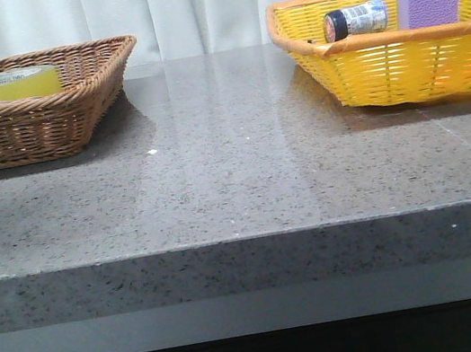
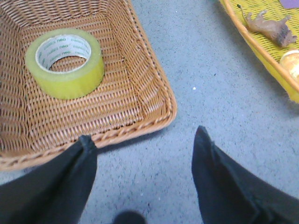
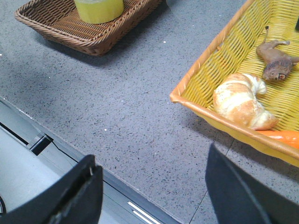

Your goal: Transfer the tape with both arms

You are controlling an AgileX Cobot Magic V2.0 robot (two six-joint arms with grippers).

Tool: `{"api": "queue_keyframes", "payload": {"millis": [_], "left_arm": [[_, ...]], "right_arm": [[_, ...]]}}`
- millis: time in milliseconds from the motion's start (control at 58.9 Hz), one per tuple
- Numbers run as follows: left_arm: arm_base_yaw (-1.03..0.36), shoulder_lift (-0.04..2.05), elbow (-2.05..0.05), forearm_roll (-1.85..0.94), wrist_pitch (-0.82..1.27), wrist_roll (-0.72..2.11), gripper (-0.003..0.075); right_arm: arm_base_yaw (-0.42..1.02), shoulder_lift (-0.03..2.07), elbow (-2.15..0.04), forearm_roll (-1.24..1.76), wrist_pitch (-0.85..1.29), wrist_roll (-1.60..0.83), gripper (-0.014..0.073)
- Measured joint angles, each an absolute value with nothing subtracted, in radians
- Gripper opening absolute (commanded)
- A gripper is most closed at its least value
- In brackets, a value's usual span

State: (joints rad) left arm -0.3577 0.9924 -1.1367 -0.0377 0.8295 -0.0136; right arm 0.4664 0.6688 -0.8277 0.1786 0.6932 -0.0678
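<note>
The yellow tape roll (image 1: 6,86) lies flat in the brown wicker basket (image 1: 69,110) at the table's far left. It also shows in the left wrist view (image 2: 64,61) and at the edge of the right wrist view (image 3: 99,9). My left gripper (image 2: 142,137) is open and empty, over the table just outside the brown basket's rim (image 2: 140,127). My right gripper (image 3: 152,158) is open and empty, over the table's front edge, beside the yellow basket (image 3: 212,56). Neither arm shows in the front view.
The yellow basket (image 1: 381,68) at the far right holds a purple block (image 1: 427,4), a small jar (image 1: 356,20), a croissant (image 3: 243,101), a toy lion (image 3: 275,60) and an orange item (image 3: 280,135). The grey speckled table (image 1: 234,167) lies between the baskets.
</note>
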Motion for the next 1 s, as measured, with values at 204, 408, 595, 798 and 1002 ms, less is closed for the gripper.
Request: {"api": "queue_keyframes", "payload": {"millis": [204, 408, 595, 798, 1002], "left_arm": [[-0.358, 0.857, -0.96, -0.038, 0.745, -0.014, 0.0441], [-0.358, 0.83, -0.905, -0.038, 0.735, -0.014, 0.0441], [-0.358, 0.83, -0.899, -0.038, 0.726, -0.014, 0.0439], [-0.358, 0.83, -0.899, -0.038, 0.726, -0.014, 0.0336], [-0.358, 0.83, -0.899, -0.038, 0.726, -0.014, 0.012]], "right_arm": [[0.466, 0.669, -0.828, 0.179, 0.693, -0.068, 0.0496], [0.466, 0.669, -0.828, 0.179, 0.693, -0.068, 0.0496], [0.466, 0.669, -0.828, 0.179, 0.693, -0.068, 0.0496], [0.466, 0.669, -0.828, 0.179, 0.692, -0.068, 0.0496], [0.466, 0.669, -0.828, 0.179, 0.692, -0.068, 0.03]]}}
